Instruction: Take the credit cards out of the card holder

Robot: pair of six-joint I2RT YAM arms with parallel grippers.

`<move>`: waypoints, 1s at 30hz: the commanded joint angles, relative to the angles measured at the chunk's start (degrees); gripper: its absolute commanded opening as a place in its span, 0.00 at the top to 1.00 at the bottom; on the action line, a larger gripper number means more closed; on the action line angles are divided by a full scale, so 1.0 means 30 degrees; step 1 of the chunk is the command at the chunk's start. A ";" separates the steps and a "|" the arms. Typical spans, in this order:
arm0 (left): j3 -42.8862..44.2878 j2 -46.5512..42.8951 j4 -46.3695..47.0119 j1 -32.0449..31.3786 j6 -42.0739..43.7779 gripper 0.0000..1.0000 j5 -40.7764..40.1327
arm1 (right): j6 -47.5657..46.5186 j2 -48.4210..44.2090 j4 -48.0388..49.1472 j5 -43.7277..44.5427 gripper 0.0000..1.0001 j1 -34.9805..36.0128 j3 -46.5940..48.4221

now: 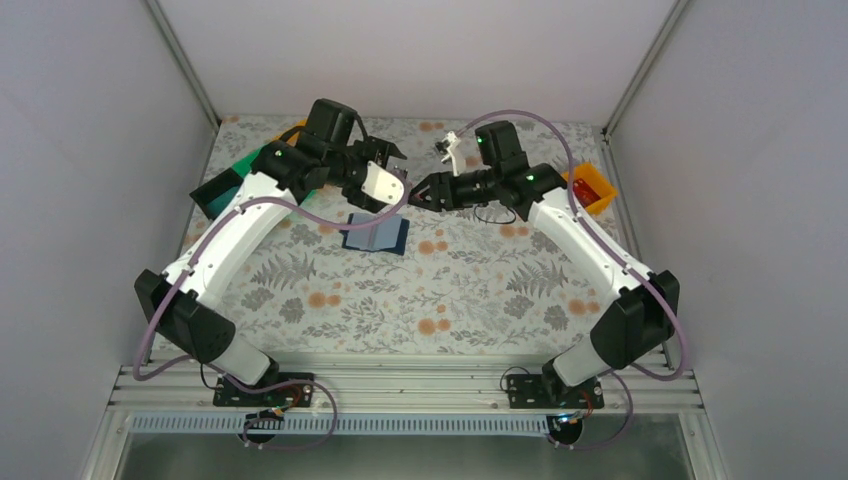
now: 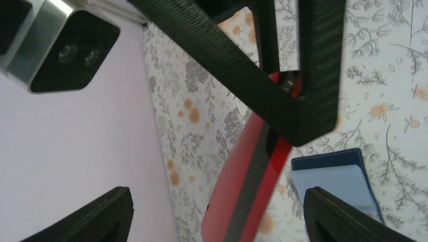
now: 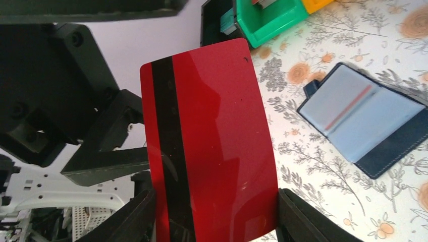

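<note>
Step (judged): mid-air handover of the red credit card [image 3: 209, 136] from one claw to the other.
Right gripper [image 3: 214, 212]: pinched on the credit card across its long edges; the card was held upright above the table [image 1: 480, 290], with the black stripe turned to the right wrist camera.
Left gripper [image 2: 217, 194]: jaws were spread, one on either side of the card; neither pad was seen touching it.
Card holder [image 3: 363, 118]: laid open and flat on the table, beneath the grippers and apart from the held card.
Pocketed card [image 3: 348, 108]: pale with a reddish streak, seen in one pocket, not yet drawn out.
Method advised: the left jaws should be closed squarely on the flat faces, clear of the right fingers. The right pinch should be loosened only once the left hold is firm.
Risk (judged): a thin, slick card may twist or slip if caught near a corner.
</note>
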 commanded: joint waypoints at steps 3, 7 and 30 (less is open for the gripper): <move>-0.0013 -0.0554 -0.0736 -0.0250 0.0342 0.33 0.0212 | -0.0035 0.0186 -0.0545 -0.1258 0.43 0.0370 0.0948; -0.0341 -0.0617 -0.1288 -0.0371 0.0864 0.47 -0.0060 | -0.0044 0.0241 -0.0555 -0.1193 0.43 0.0403 0.1146; 0.0130 -0.0243 -0.3835 0.0182 -0.9651 0.98 0.0094 | -0.4876 -0.2609 -0.2424 0.2287 0.01 0.0581 0.2399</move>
